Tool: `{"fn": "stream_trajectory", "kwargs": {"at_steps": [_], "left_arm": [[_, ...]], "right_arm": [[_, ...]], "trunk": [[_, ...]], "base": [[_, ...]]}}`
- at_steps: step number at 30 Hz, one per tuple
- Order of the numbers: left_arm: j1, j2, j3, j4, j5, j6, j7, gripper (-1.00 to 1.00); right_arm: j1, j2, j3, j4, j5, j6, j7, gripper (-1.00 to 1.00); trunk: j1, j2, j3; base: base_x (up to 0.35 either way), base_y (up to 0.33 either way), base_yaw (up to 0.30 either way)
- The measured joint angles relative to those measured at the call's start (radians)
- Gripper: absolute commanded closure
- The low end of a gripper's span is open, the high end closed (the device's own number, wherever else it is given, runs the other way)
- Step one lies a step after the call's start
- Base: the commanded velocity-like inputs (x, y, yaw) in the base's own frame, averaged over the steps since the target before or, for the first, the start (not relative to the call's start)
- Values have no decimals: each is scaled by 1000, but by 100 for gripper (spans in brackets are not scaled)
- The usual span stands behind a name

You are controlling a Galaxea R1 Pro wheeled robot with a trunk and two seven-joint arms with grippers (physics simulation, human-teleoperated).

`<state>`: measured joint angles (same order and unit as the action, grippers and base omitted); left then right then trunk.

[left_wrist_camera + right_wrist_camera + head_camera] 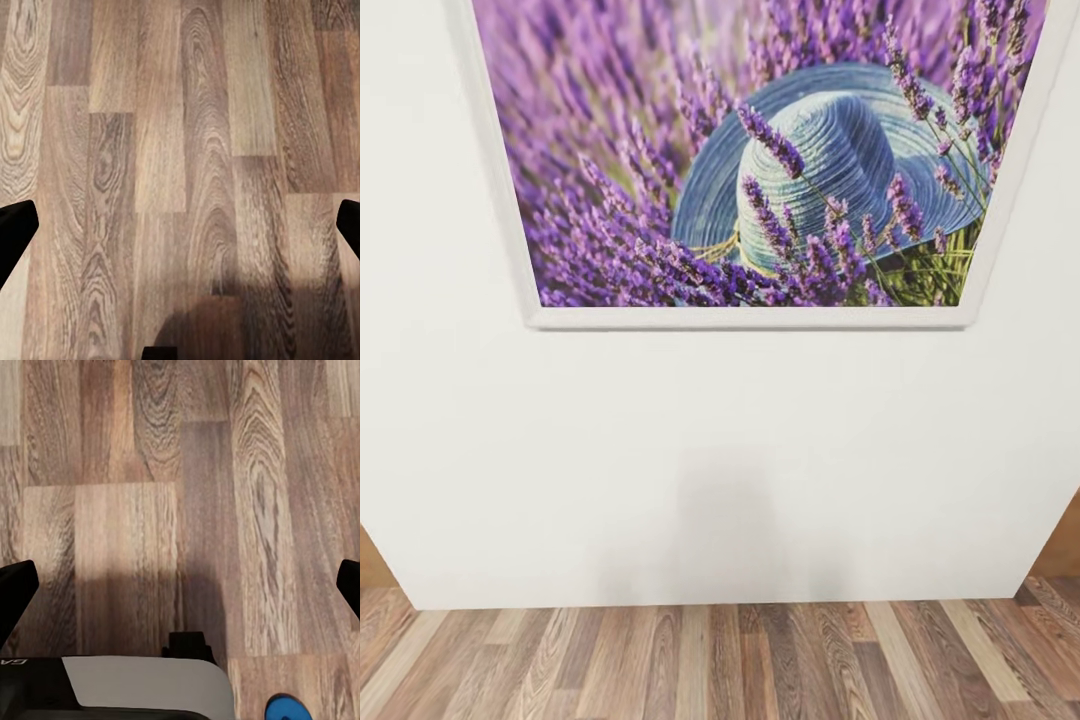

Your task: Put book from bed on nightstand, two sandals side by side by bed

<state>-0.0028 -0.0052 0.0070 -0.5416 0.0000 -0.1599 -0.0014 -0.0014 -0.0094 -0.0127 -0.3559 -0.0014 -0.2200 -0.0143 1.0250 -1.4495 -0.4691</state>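
I face a white wall (720, 450) close up, and the book, the bed and the nightstands are out of view. My left gripper (180, 229) hangs open over bare wood-plank floor (180, 112), its dark fingertips (15, 232) far apart with nothing between them. My right gripper (180, 592) is open too, over the same kind of floor and empty. A small bright blue rounded edge (289, 709) lies on the floor in the right wrist view, beside my base. Too little of it shows to tell whether it is a sandal.
A large white-framed picture (760, 170) of lavender and a blue straw hat hangs on the wall ahead. Wood-plank floor (720, 660) runs along the wall's foot. My black and white base (142, 686) sits under the right arm.
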Motion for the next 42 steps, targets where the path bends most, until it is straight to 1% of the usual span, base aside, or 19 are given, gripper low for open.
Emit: {"fn": "stream_trajectory", "kwargs": {"at_steps": [6,22,35,42], "left_arm": [[0,0,0,0,0,0,0,-100],[0,0,0,0,0,0,0,-100],[0,0,0,0,0,0,0,-100],[0,0,0,0,0,0,0,-100]], "right_arm": [[0,0,0,0,0,0,0,-100],[0,0,0,0,0,0,0,-100],[0,0,0,0,0,0,0,-100],[0,0,0,0,0,0,0,-100]], "trunk": [[0,0,0],[0,0,0],[0,0,0],[0,0,0]], "base": [[130,0,0],[242,0,0],[37,0,-5],[1,0,-194]]}}
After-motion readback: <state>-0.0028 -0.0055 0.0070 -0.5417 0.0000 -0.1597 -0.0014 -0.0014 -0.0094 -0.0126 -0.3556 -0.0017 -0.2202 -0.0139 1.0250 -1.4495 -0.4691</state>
